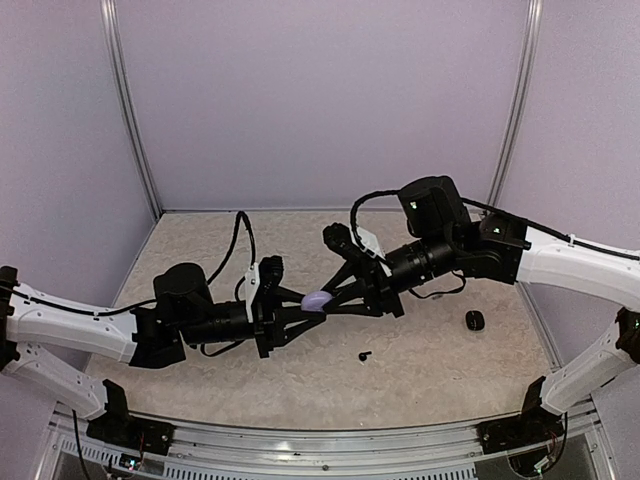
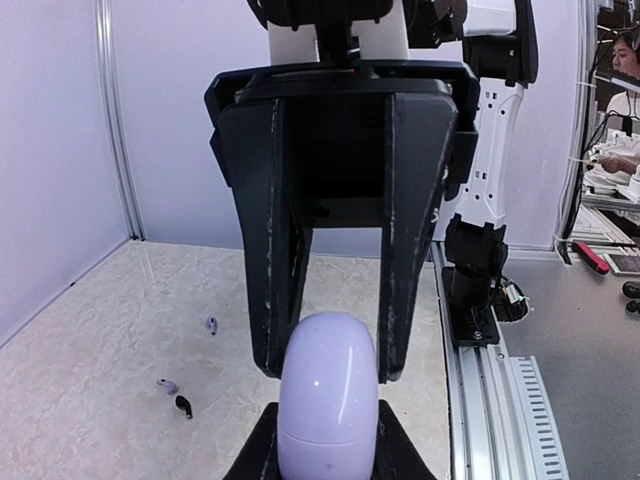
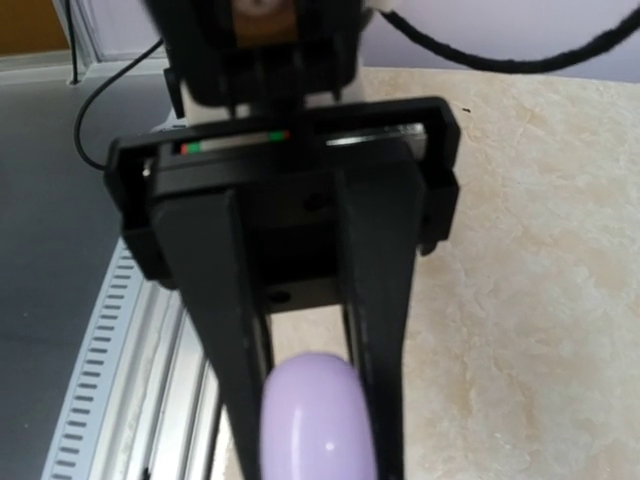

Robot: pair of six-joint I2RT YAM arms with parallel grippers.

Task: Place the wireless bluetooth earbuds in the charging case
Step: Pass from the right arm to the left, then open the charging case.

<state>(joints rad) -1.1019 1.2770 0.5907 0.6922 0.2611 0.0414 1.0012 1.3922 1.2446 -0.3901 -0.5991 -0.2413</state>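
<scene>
Left hand (image 1: 308, 306) and right hand (image 1: 330, 297) both clamp a smooth, glossy lilac pebble-shaped charging case (image 1: 318, 299).

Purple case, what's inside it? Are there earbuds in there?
The purple case is shut, so its inside is hidden. The left gripper and right gripper both pinch it. On the table lie two pale earbuds and a black earbud.
</scene>
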